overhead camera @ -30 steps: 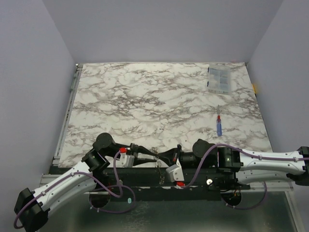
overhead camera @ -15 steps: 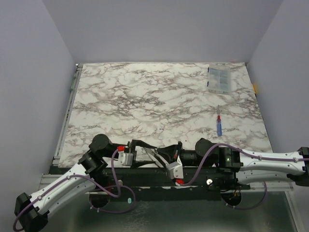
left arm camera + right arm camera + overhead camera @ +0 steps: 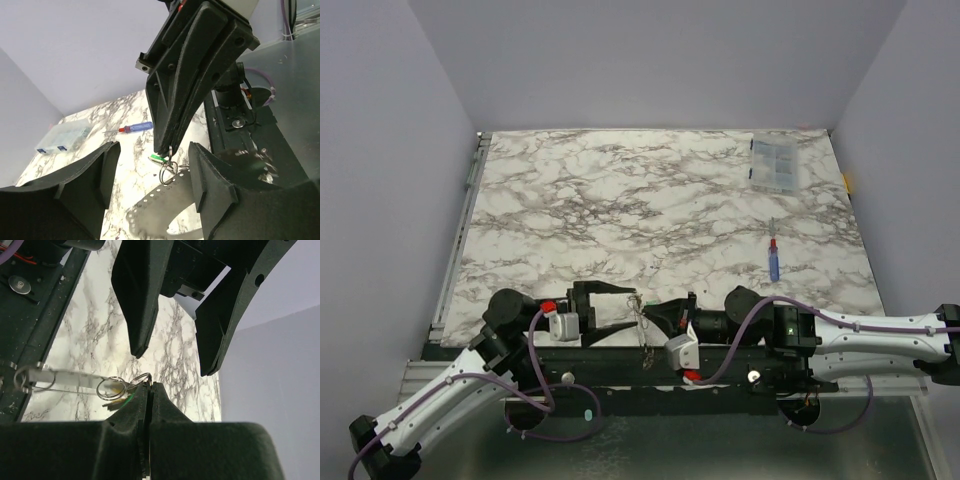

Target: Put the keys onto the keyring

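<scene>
My right gripper (image 3: 149, 388) is shut, pinching a small metal ring (image 3: 142, 378) at its tip. A second ring (image 3: 111, 388), a pale yellow key (image 3: 118, 389) and a green key (image 3: 125, 400) hang from it. In the left wrist view the green key (image 3: 159, 158) shows beside the rings (image 3: 168, 165), and the grey perforated keyring loop (image 3: 157, 210) hangs below them. My left gripper (image 3: 150, 185) is open, its fingers (image 3: 75, 192) on either side of the hanging bundle without touching it. In the top view the left gripper (image 3: 626, 308) faces the right gripper (image 3: 648, 318) at the table's near edge.
A blue stick with a red tip (image 3: 773, 262) lies at the right of the marble table (image 3: 620, 210). A clear plastic box (image 3: 773, 165) sits at the far right corner. The black base rail (image 3: 740, 365) runs just below both grippers.
My left gripper has opened and the left arm has drawn back to the left, away from the right gripper. The right gripper has stayed shut on the small ring, almost in place.
</scene>
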Motion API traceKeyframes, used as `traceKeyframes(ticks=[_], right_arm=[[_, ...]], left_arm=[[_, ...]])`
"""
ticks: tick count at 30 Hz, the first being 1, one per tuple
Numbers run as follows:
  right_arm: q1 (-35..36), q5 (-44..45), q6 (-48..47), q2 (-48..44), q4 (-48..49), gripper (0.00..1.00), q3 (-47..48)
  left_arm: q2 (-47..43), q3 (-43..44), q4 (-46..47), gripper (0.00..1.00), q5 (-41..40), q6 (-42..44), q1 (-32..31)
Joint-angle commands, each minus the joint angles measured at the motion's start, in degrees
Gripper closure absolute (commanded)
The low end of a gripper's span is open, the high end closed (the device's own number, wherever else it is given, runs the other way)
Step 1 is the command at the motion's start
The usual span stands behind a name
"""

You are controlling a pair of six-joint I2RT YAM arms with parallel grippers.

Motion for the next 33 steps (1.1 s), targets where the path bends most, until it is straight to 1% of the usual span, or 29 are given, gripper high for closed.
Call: traceKeyframes(ticks=[1, 5, 7, 9, 12, 14, 16, 19, 23, 27, 33], right_arm=[[0.2, 1.5, -0.9, -0.1, 3.1, 0.99, 0.3], [0.2, 5.0, -1.1, -0.2, 3.8, 0.99, 0.8], [0.2, 6.3, -1.2, -0.3, 4.6, 0.99, 0.9], [0.2, 6.5, -1.5, -0.6, 5.0, 0.99, 0.8], [0.2, 7.4, -1.6, -0.4, 6.1, 0.99, 0.7], [0.2, 8.2, -1.6, 0.0, 6.3, 0.99, 0.9], [0.2, 8.7, -1.5, 0.5, 6.4, 0.99, 1.0], [0.2, 9.1, -1.0, 0.8, 6.6, 0.99, 1.1], [0.2, 10.0, 0.4, 1.1, 6.8, 0.99, 1.5], [0.2, 11.2, 2.5, 1.2, 6.6, 0.99, 2.4], [0.2, 12.1, 3.2, 1.5, 6.5, 0.99, 2.8]], left_arm=[[-2.3, 1.2, -1.1, 0.4, -4.2, -1.0, -0.4], [-6.6, -0.9, -1.5, 0.49, -7.8, -0.6, -0.4], [-9.0, -2.7, -0.4, 0.54, -9.2, -2.4, -0.4], [-11.2, -4.1, 0.7, 0.58, -12.2, -5.1, -0.4], [-14.0, -5.5, 2.3, 0.6, -17.4, -9.8, -0.4], [-14.7, -5.5, 2.9, 0.59, -17.4, -11.0, -0.4], [-14.2, -5.2, 3.0, 0.57, -16.0, -10.9, -0.4], [-12.0, -5.0, 3.1, 0.57, -14.9, -8.9, -0.4], [-6.6, -3.6, 3.6, 0.61, -11.4, -5.2, -0.4], [-1.5, -2.5, 4.9, 0.66, -7.7, -3.5, -0.4], [0.9, -3.1, 7.8, 0.67, -8.6, -3.9, -0.7]])
